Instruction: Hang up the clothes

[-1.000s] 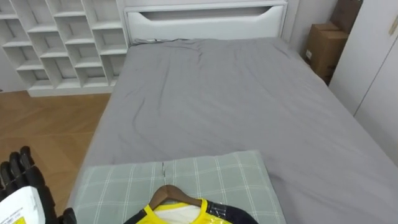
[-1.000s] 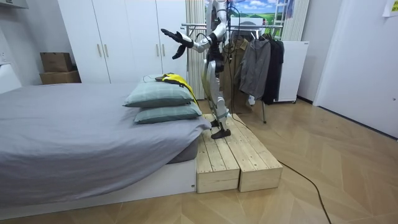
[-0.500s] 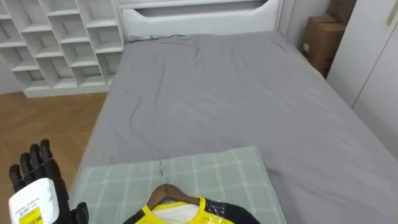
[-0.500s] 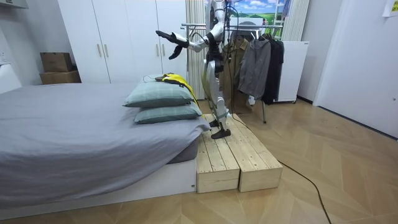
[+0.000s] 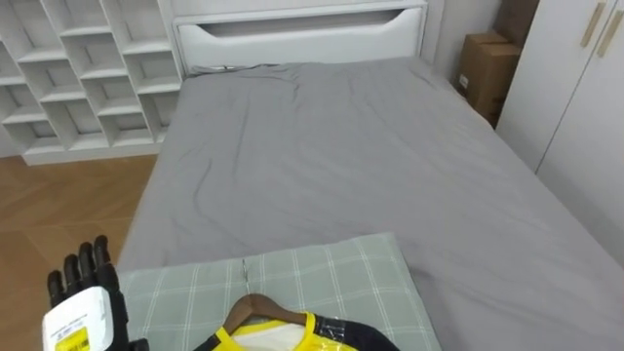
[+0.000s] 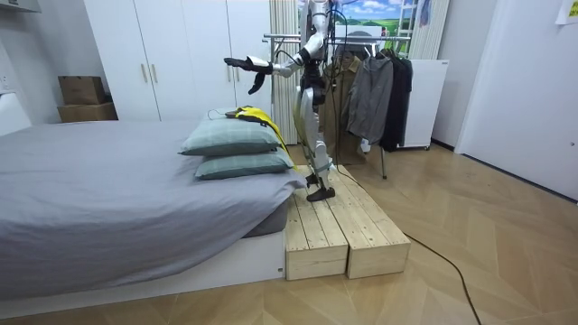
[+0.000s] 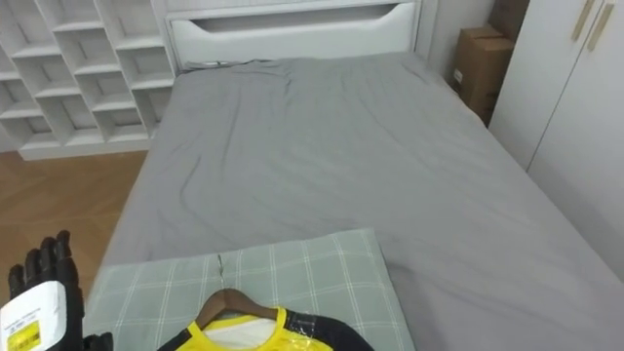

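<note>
A yellow and dark shirt (image 5: pixel 292 334) on a wooden hanger (image 5: pixel 255 306) lay on a green checked pillow (image 5: pixel 331 273) at the near end of a grey bed (image 5: pixel 331 146). It sat to the right of the robot's left hand (image 5: pixel 83 307), near it but not touching. The shirt's long axis ran near to far, with the collar and the top of the hanger pointing far. The fingers (image 5: pixel 86 261) were straight and raised, holding nothing, over the pillow's left edge. The robot stood on a wooden platform (image 6: pixel 339 226) beside the pillows.
</note>
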Controlling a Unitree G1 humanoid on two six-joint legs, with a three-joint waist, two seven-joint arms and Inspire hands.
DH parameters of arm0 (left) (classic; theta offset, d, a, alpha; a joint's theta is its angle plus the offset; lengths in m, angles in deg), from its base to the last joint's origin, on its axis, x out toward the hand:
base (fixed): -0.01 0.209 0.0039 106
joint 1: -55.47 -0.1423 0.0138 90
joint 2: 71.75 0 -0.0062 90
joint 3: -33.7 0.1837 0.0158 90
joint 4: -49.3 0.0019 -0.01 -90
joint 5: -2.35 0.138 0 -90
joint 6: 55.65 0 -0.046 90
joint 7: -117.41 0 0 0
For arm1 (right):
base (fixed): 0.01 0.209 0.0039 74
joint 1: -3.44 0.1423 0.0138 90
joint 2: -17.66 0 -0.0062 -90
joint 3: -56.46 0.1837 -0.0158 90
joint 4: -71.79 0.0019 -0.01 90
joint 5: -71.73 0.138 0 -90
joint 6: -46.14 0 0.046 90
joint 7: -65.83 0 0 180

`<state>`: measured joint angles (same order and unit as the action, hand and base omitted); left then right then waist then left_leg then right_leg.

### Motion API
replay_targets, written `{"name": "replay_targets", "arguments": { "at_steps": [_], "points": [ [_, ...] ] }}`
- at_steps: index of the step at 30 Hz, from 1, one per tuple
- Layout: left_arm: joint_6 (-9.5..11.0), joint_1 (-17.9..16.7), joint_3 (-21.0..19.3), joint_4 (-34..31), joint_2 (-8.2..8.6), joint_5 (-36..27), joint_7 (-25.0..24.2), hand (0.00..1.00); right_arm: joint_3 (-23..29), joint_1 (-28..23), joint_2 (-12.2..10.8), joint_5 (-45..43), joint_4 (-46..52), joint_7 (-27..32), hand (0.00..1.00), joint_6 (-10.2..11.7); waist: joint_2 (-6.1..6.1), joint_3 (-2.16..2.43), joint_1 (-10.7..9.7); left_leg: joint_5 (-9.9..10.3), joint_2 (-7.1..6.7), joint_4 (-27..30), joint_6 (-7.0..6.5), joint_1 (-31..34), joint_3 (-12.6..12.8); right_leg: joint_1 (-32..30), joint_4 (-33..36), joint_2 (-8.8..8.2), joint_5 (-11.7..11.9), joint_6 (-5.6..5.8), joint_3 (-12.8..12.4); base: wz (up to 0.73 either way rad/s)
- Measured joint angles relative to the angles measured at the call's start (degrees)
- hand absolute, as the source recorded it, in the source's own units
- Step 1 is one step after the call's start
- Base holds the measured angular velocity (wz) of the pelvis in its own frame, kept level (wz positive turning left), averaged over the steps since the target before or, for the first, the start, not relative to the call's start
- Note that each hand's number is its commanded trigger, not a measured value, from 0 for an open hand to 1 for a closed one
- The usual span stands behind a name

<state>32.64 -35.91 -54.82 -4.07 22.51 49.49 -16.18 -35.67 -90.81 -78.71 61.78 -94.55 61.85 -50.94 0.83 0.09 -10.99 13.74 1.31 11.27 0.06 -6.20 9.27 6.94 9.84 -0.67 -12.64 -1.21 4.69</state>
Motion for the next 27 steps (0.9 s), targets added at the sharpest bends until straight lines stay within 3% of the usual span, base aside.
{"name": "replay_targets", "arguments": {
  "at_steps": [9, 18, 27],
  "points": [
    [-0.7, 3.3, 1.5, 0.1, 0.00, 1.4, -4.2, 0.00, -0.6, -0.3, 0.1, 0.0, 0.1, -0.5, 0.00, 0.2, -0.78, -0.61, 0.0, 0.0, 0.21, 0.3, 0.00, 1.6, 1.0, -2.1, 0.8, 0.14, 0.0, -0.01, -0.9, -0.04],
    [-0.3, 3.5, 3.3, 0.2, 0.01, 1.0, -8.4, 0.00, -1.1, -0.3, -0.1, 0.2, 0.3, -1.1, 0.00, 0.1, -1.89, -0.55, -1.2, 0.0, 0.19, -0.1, 0.00, 0.9, 1.7, -1.9, 0.8, 0.19, 0.0, 0.00, -2.3, -0.07],
    [-0.4, 4.2, 4.5, 0.2, 0.01, 0.8, -11.2, 0.00, -1.0, -0.2, -0.2, 0.3, 0.9, -1.1, 0.00, 0.0, -2.04, -0.48, -2.0, 0.0, 0.38, -0.5, 0.00, 0.4, 2.7, -1.9, 0.9, 0.50, 0.4, 0.04, -3.0, -0.05]
  ]
}}
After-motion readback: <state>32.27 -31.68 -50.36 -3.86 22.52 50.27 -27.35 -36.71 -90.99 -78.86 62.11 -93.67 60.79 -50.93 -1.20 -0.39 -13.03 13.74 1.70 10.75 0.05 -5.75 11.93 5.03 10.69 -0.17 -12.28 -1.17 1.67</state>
